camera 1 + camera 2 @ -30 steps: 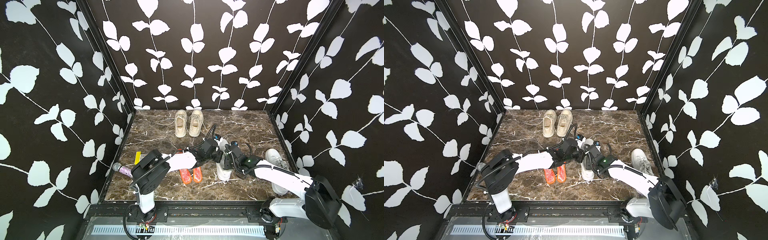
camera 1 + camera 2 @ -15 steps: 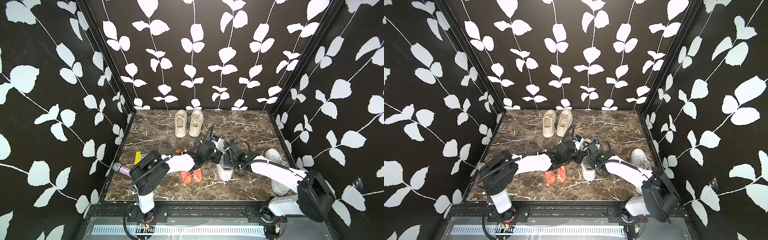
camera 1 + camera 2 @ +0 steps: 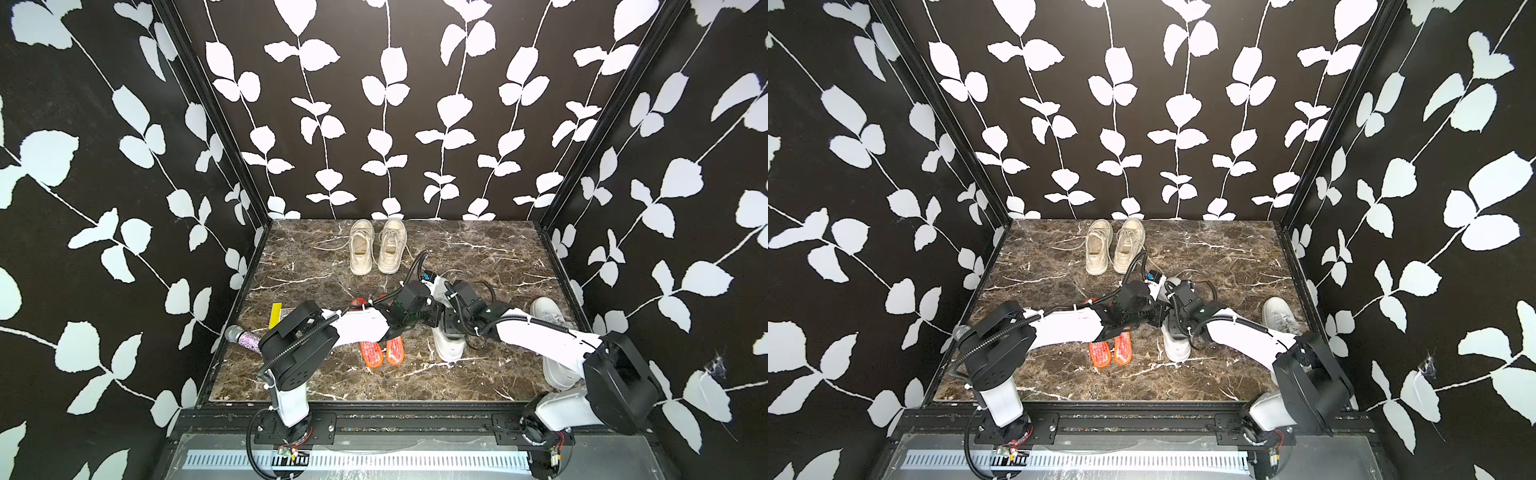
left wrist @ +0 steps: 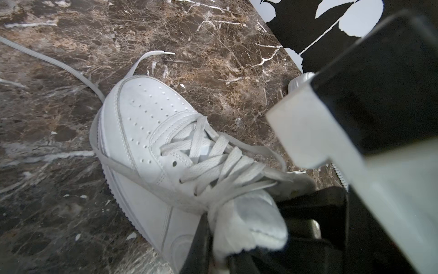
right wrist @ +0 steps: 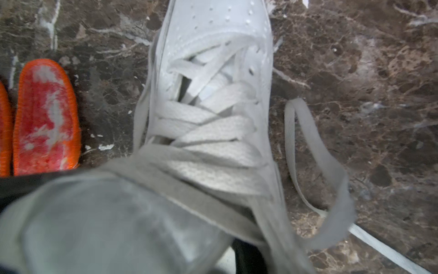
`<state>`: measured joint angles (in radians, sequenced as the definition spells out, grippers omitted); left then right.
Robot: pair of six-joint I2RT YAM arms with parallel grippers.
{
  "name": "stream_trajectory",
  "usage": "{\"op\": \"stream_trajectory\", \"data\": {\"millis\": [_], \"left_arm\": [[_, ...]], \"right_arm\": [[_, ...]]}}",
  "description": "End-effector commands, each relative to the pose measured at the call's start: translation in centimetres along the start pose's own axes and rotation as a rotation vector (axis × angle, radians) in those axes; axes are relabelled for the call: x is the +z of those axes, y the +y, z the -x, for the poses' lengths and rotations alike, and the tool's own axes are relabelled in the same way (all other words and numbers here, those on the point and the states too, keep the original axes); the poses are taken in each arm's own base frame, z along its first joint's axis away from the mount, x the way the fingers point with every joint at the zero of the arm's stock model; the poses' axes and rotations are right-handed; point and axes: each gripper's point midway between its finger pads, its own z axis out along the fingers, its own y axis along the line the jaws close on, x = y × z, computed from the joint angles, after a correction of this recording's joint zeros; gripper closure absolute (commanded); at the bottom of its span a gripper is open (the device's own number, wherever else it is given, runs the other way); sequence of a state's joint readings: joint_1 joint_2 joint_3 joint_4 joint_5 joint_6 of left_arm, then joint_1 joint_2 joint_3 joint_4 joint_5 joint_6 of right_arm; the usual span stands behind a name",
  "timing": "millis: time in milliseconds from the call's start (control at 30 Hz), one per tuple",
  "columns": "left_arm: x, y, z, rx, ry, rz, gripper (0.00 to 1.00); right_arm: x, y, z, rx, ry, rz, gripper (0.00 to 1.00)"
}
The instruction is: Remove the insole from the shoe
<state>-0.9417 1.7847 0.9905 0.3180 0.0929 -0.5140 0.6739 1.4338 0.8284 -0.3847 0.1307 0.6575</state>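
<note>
shoe [image 3: 448, 347] sat lower-middle in both top views, insole hidden inside | left gripper [image 4: 246, 239] was pinched shut on the tongue [image 4: 251, 220] | right gripper [image 3: 450, 328] over the shoe's back half, couldn't tell if open | best bet imo was hooking the insole's heel edge, tongue held clear

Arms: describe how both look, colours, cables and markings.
Left arm and right arm match: white shells on the long links, black boxy joints and wrists, black ribbed cables tied on with white zip ties. No readable markings.
</note>
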Motion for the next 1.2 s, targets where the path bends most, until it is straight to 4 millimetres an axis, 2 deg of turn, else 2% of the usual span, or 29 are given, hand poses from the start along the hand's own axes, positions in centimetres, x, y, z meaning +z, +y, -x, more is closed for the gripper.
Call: {"op": "stream_trajectory", "data": {"millis": [0, 67, 200, 333, 500, 567, 667, 800, 933, 1167], "left_arm": [[-1.8, -0.6, -0.1, 0.013, 0.009, -0.012, 1.0], [-1.9, -0.1, -0.3, 0.022, 0.011, 0.007, 1.0], [-2.0, 0.0, -0.5, 0.03, 0.02, 0.015, 1.0], [-2.1, -0.3, -0.4, 0.024, 0.016, 0.003, 1.0], [-2.4, -0.6, 0.0, 0.024, 0.005, -0.012, 1.0], [-2.5, -0.8, 0.1, 0.027, 0.007, -0.018, 1.0], [-2.8, -0.9, 0.4, 0.03, -0.001, -0.018, 1.0], [-3.0, -0.6, 0.5, 0.033, -0.005, 0.003, 1.0], [-3.0, -0.2, 0.4, 0.023, -0.009, 0.022, 1.0], [-3.0, 0.8, 0.3, 0.012, -0.011, 0.072, 1.0]], "right_arm": [[-0.3, -6.1, -1.4, 0.0, 0.028, -0.277, 0.72], [-0.8, -7.5, -1.5, 0.013, 0.023, -0.341, 0.71], [-1.0, -8.5, -1.7, 0.012, 0.034, -0.402, 0.69], [0.0, -8.1, -2.0, 0.014, 0.063, -0.388, 0.68], [2.6, -6.7, -3.2, 0.014, 0.152, -0.344, 0.69], [4.0, -6.1, -3.9, 0.018, 0.184, -0.319, 0.73], [4.6, -5.4, -4.0, 0.026, 0.189, -0.282, 0.83], [4.0, -4.7, -3.2, 0.051, 0.135, -0.229, 0.94], [2.4, -4.2, -1.9, 0.087, 0.04, -0.165, 1.0], [0.4, -3.2, -0.9, 0.151, -0.064, -0.049, 1.0]]}}
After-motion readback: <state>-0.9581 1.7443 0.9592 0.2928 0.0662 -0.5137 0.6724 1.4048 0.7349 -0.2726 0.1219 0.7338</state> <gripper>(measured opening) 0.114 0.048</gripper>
